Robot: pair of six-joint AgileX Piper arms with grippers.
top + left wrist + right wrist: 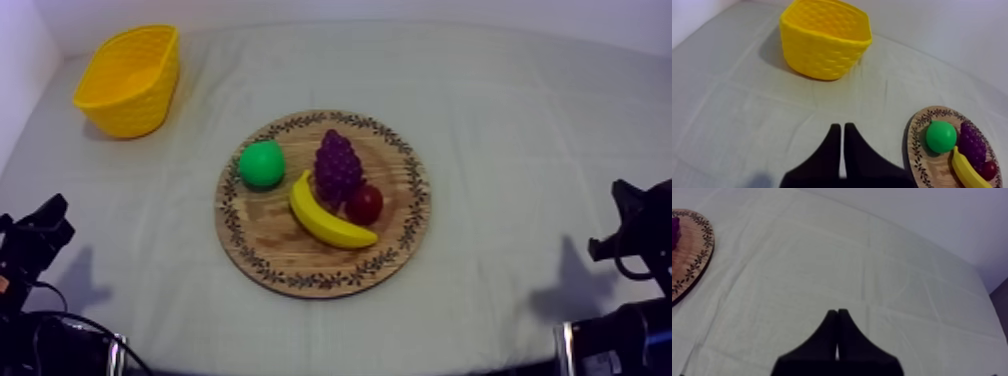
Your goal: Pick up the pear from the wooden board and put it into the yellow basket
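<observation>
The pear (pixel 261 164) lies on the left part of the round wooden board (pixel 300 278) at the table centre, just beside the bunch of grapes (pixel 337 165) and the banana (pixel 325 215); the small red fruit (pixel 364 203) sits between the grapes and the banana. The yellow basket (pixel 130 80) stands upright at the table's far left, well apart from the board. The left gripper (pixel 843 127) and the right gripper (pixel 837 312) sit low at their own sides over the cloth (pixel 822 263), each with its 2 fingers pressed together into a narrow wedge, holding nothing.
</observation>
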